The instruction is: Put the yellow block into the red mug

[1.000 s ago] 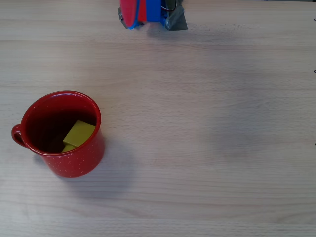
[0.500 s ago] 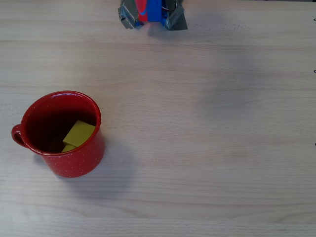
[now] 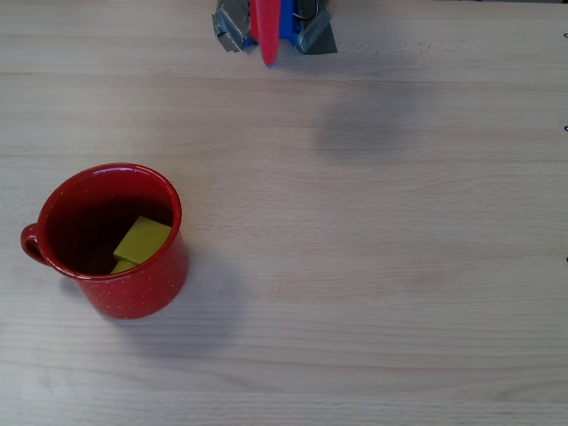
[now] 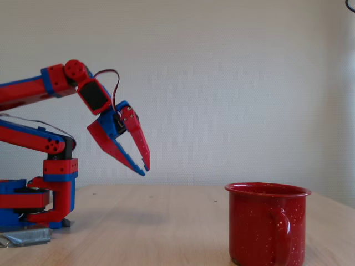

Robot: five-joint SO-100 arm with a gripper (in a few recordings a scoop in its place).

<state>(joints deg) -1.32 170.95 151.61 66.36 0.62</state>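
Note:
The red mug [image 3: 146,286] stands at the left of the table in the overhead view, handle to the left. Inside it the yellow block [image 3: 142,239] lies tilted against the wall. In the fixed view the red mug [image 4: 260,230] is at the lower right, and its inside is hidden. My gripper [image 4: 146,169] hangs in the air well left of the mug and above the table, pointing down towards it. Its fingers meet at the tips with nothing between them. From overhead, a red finger [image 3: 267,40] pokes in at the top edge.
The arm's red and blue base [image 4: 39,205] sits at the table's left end in the fixed view, clamped down with a grey bracket [image 3: 312,34]. Bare light wood table [image 3: 373,248] lies between base and mug.
The red finger at the top edge of the overhead view has shifted right and now reaches a little further into the frame. Mug and block have not moved.

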